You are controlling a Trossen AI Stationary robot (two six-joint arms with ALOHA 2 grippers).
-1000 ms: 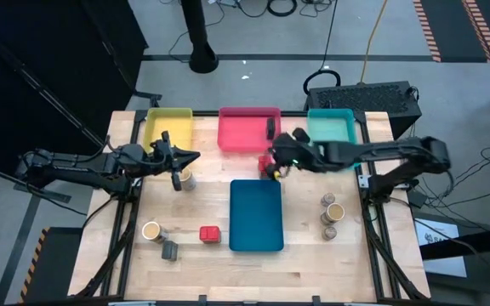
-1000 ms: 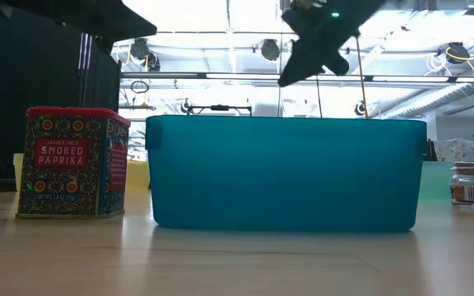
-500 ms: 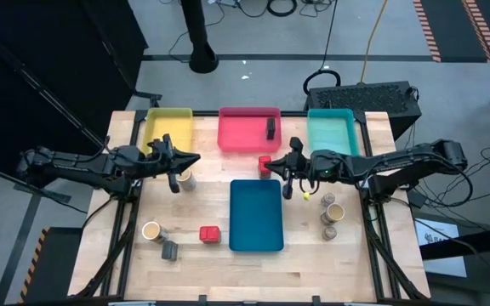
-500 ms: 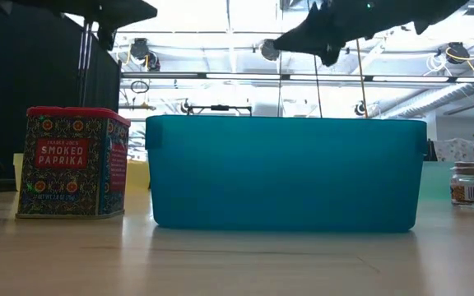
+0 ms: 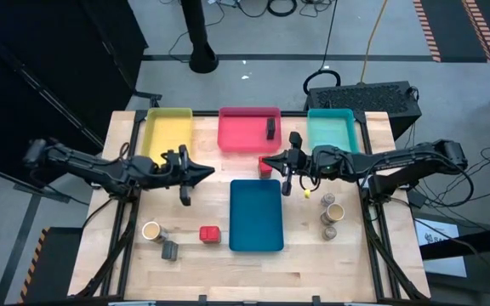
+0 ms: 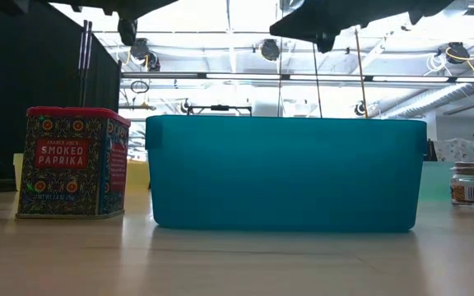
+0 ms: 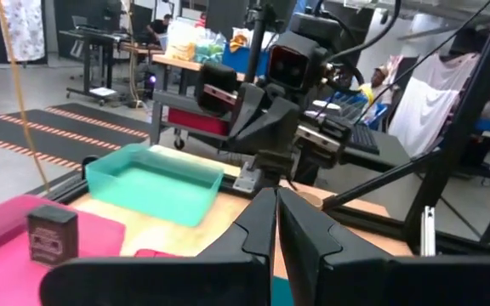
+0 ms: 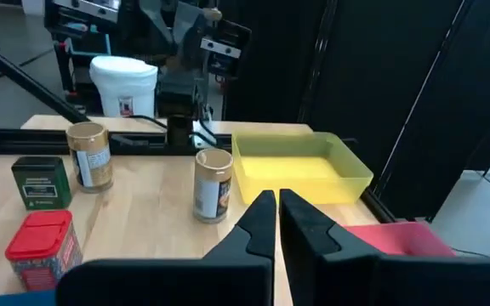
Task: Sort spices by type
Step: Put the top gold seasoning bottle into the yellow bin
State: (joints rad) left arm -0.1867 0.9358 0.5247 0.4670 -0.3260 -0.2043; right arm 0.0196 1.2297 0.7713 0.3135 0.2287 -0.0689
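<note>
Landmark: deep blue rectangular plastic tray (image 5: 256, 214) mid-table. Both arms are hovering just beyond its far edge, tips facing each other.

Left gripper (image 5: 207, 174) is sitting off the tray's far-left corner, fingers pinched together, carrying nothing. Right gripper (image 5: 266, 160) is sitting over the far edge, fingers pressed tight, also carrying nothing.

Spices:
- red-lidded square paprika tin (image 5: 209, 233) just left of the tray
- tan-lidded cylindrical jar (image 5: 150, 230) and dark grey box (image 5: 169, 250) further left
- small red box (image 5: 265, 169) just past the far edge, under the right gripper
- cluster of round jars (image 5: 331, 213) to the right

Judging handling: tins are rigid and light, so flat opposite sides are giving the surest pinch. Round jars are looking smooth and prone to rolling out; taking them across the body below the lid seems best.
</note>
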